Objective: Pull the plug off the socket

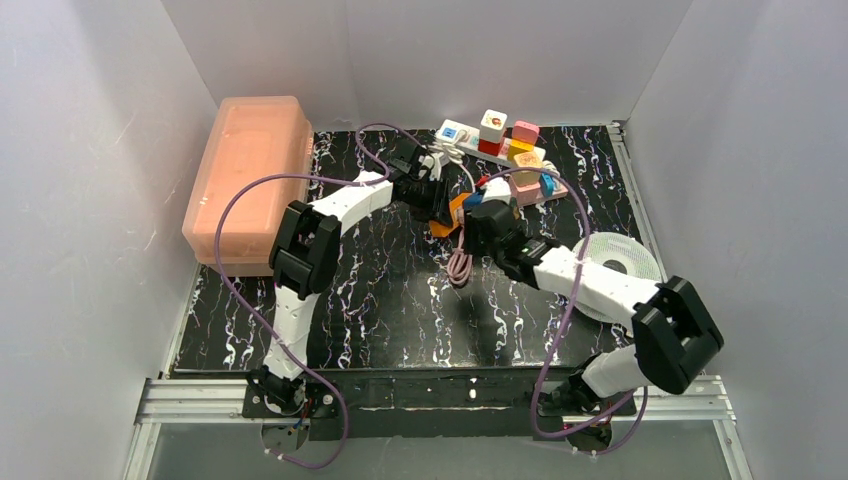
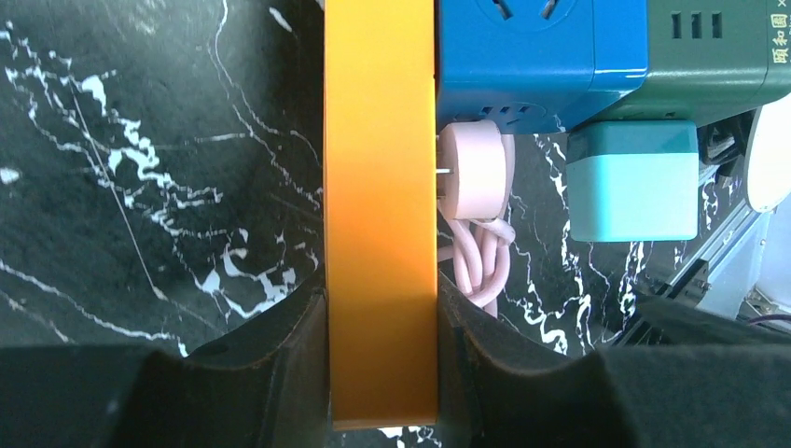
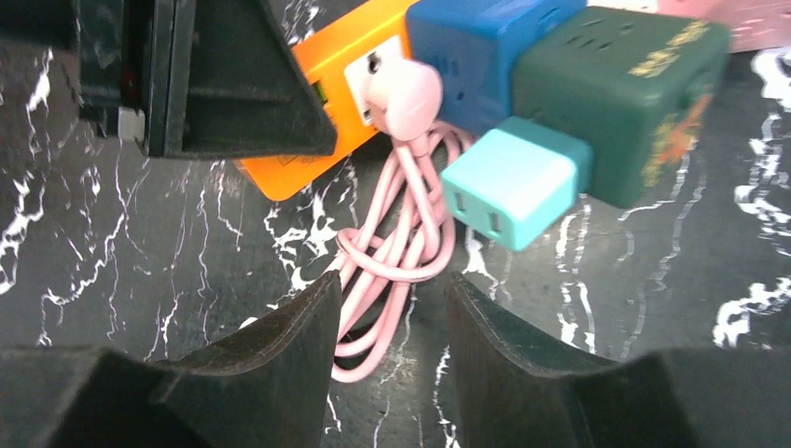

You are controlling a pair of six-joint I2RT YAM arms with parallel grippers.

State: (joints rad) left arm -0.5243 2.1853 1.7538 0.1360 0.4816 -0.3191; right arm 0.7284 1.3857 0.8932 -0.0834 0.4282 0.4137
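**Left gripper** (image 2: 381, 313): closed on the socket (image 2: 381, 140), an orange strip clamped across its narrow width. The strip's long axis runs straight ahead from the fingertips.

**Right gripper** (image 3: 392, 294): jaws apart, holding nothing. Loops of pink cable (image 3: 401, 224) lie on the table in and beyond the gap.

**Plug** (image 3: 403, 93): pink and round, seated in the socket's white outlet. It is straight ahead of the right gripper, past the cable loops. From the left gripper it sits on the strip's right face, with a thin prong (image 2: 438, 171) showing in the gap.

**Neighbours**: blue cube (image 3: 476, 47), green cube (image 3: 616, 84) and teal adapter (image 3: 508, 182) crowd the plug's right side.

**Judgement**: the right arm is free and better placed. The pull should run back along its own approach line, square to the strip's long axis.
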